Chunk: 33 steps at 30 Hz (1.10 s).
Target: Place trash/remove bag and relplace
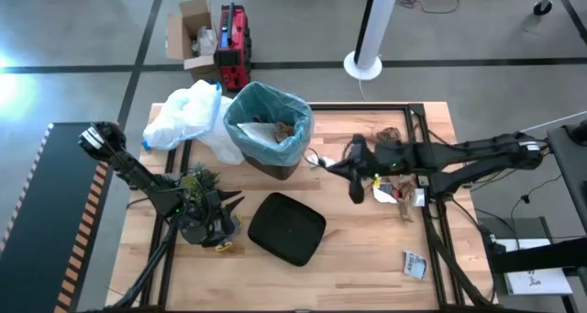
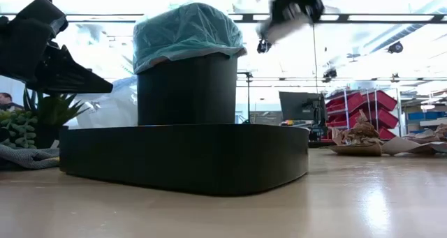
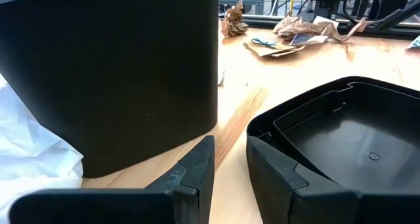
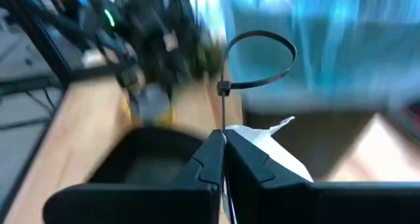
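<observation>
Right gripper: the right gripper (image 4: 223, 159) hangs above the table between the bin and the paper scraps; its fingers (image 4: 197, 161) are clenched on a small white wrapper (image 4: 272, 148), which sticks out beside them; in the low view it shows raised near the bin's top (image 2: 297, 11)
Left gripper: the left gripper (image 3: 230, 168) rests low at the table's left, near the bin's foot and the lid; its fingers (image 3: 197, 168) stand a little apart, released, grasping nothing
Bin: the round black plastic bin (image 1: 268, 129) stands upright at the table's back middle; crumpled brown paper lies inside it (image 1: 275, 129)
Bag: the thin translucent light-blue plastic liner (image 2: 185, 32) is fitted over the bin's rim
Lid: the flat black rounded-square lid (image 1: 286, 228) lies in front of the bin, apart from it
Loose trash: crumpled brown paper pieces (image 1: 390, 139) lie at the table's right; a small printed packet (image 1: 415, 264) lies near the front right corner
Other: a white translucent plastic bag (image 1: 183, 116) lies just left of the bin; a green plant (image 1: 200, 186) sits by the left gripper
</observation>
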### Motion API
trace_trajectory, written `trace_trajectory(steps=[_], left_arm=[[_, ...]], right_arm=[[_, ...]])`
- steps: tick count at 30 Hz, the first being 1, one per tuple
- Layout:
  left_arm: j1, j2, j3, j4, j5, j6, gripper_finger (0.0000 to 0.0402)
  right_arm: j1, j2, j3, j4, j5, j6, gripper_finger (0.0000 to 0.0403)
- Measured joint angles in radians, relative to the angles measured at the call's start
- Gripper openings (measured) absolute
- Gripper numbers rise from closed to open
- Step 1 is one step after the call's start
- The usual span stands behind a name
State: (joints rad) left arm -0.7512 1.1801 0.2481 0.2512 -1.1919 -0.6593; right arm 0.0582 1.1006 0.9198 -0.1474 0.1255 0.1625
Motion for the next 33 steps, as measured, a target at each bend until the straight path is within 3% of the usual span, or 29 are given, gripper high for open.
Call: trace_trajectory(steps=[5,14,24,27,33], left_arm=[[0.000,0.000,0.000,0.000,-0.001,0.007,0.0075],[0.001,-0.001,0.000,0.011,-0.002,0.010,0.0075],[0.000,-0.001,0.000,0.019,-0.001,0.019,0.0075],[0.000,-0.001,0.000,0.018,-0.001,0.022,0.0075],[0.000,-0.001,0.000,0.018,-0.001,0.027,0.0075]], right_arm=[[-0.006,0.090,0.186,0.000,0.012,-0.147,0.0000],[-0.106,0.373,0.525,-0.006,0.023,-0.332,0.0000],[-0.276,0.657,0.761,-0.061,-0.030,-0.276,0.0004],[-0.297,0.710,0.805,-0.115,-0.059,-0.231,0.0032],[-0.273,0.726,0.845,-0.125,-0.128,-0.242,0.0142]])
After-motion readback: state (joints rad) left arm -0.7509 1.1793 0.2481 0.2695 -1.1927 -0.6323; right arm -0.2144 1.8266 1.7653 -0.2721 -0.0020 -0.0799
